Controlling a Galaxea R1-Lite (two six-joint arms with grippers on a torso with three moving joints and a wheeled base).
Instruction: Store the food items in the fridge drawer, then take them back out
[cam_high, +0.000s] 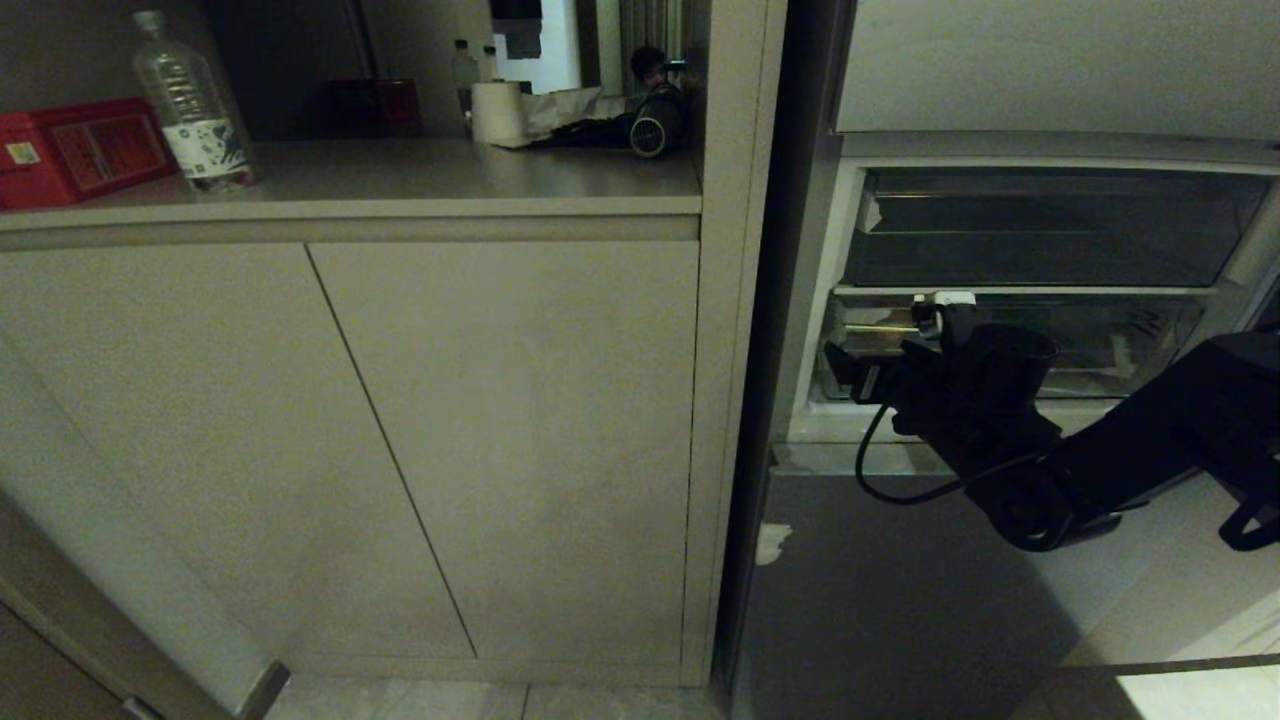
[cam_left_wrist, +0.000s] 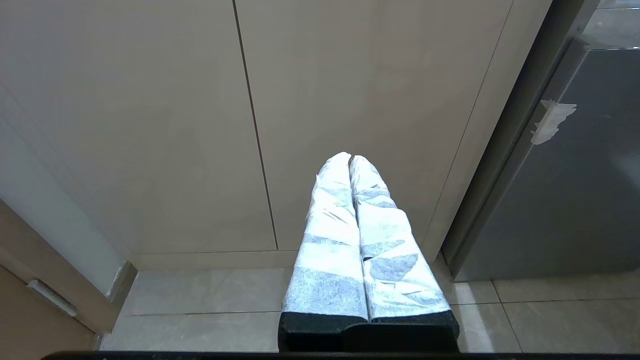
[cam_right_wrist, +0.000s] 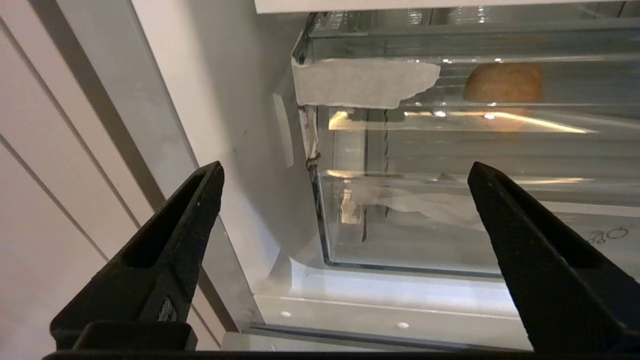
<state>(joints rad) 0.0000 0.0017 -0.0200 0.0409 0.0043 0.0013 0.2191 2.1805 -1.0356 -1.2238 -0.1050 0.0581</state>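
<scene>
The cabinet (cam_high: 350, 450) takes up most of my head view: two flat pale doors under a countertop (cam_high: 400, 180), with pale floor tiles (cam_left_wrist: 210, 300) at the foot of it. To its right stands the open fridge (cam_high: 1000, 150), its grey lower door panel (cam_high: 880, 590) carrying a scrap of torn tape (cam_high: 772, 542).

My right arm (cam_high: 1150, 440) reaches in from the right, across the fridge opening. My right gripper (cam_right_wrist: 345, 172) faces the left front corner of the fridge drawer (cam_right_wrist: 450, 220), fingers spread wide, nothing between them and no contact with the plastic. One finger (cam_right_wrist: 170, 235) lies in front of the white inner fridge wall, the other (cam_right_wrist: 530, 250) in front of the drawer's clear front.

The fridge drawer sits low in the compartment, pushed in, beneath a second clear bin (cam_high: 1040, 230). A strip of white tape (cam_right_wrist: 365, 85) covers the upper left corner of its front lip. Through the clear wall I note one round brownish food item (cam_right_wrist: 502, 82) inside, towards the back; what it is I cannot tell.

My left gripper (cam_left_wrist: 350, 157) points at the cabinet doors, its two white-wrapped fingers pressed together, holding nothing.

On the countertop: a red box (cam_high: 80, 150), a clear water bottle (cam_high: 190, 105), a white paper roll (cam_high: 497, 112).
</scene>
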